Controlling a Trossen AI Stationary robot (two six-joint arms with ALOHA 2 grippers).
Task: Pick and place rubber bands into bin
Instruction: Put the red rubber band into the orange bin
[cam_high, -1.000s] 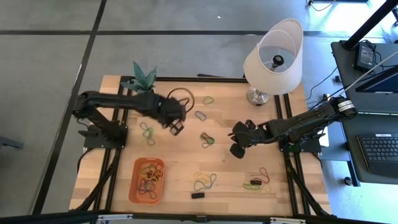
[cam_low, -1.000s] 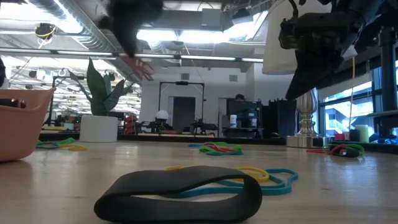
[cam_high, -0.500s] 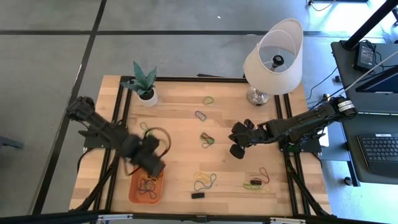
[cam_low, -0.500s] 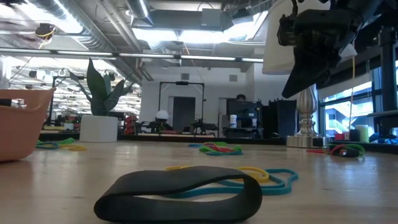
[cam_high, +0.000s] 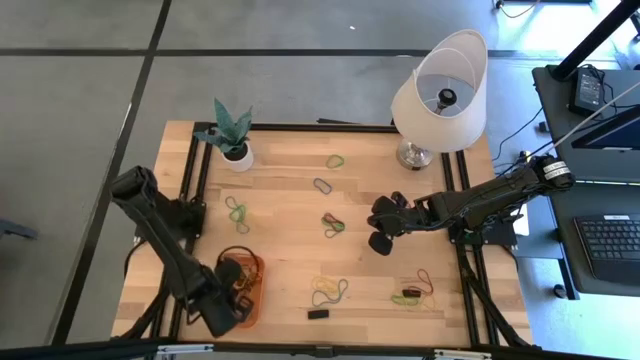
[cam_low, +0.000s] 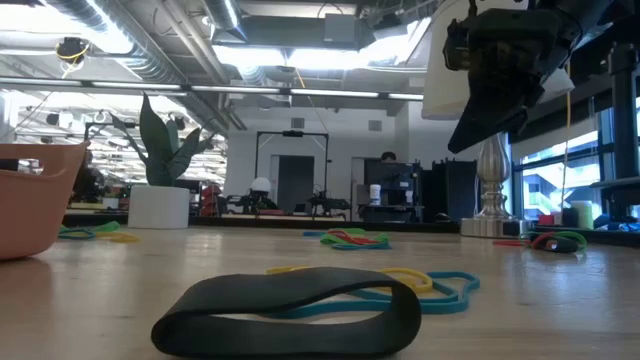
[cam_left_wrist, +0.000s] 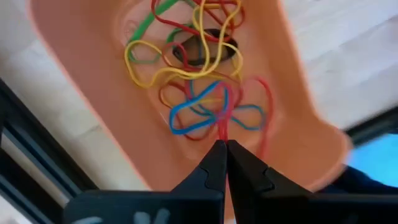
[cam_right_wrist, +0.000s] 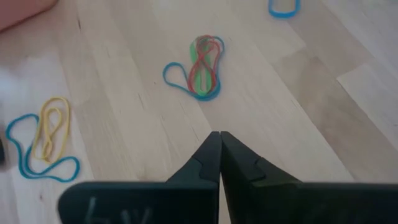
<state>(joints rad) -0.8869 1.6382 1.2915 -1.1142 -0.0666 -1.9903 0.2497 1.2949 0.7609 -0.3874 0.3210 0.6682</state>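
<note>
The left gripper (cam_left_wrist: 222, 144) hangs over the orange bin (cam_high: 256, 290) at the table's near-left corner, its fingers pinched together on a red rubber band (cam_left_wrist: 222, 118) that trails down into the tangle of bands (cam_left_wrist: 186, 56) in the bin. The right gripper (cam_right_wrist: 219, 135) hovers right of centre, fingers closed on nothing, to the right of a loose red, green and blue cluster (cam_right_wrist: 199, 68). More bands (cam_high: 328, 290) lie scattered on the wood.

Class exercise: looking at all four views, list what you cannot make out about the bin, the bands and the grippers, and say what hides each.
- Bin, high view: near half covered by the left arm and left gripper.
- Left gripper, wrist view: a red band runs to the shut tips; whether it is gripped is unclear.
- Bin contents, low view: hidden by the wall.
- Right gripper: shut above the table.
</note>
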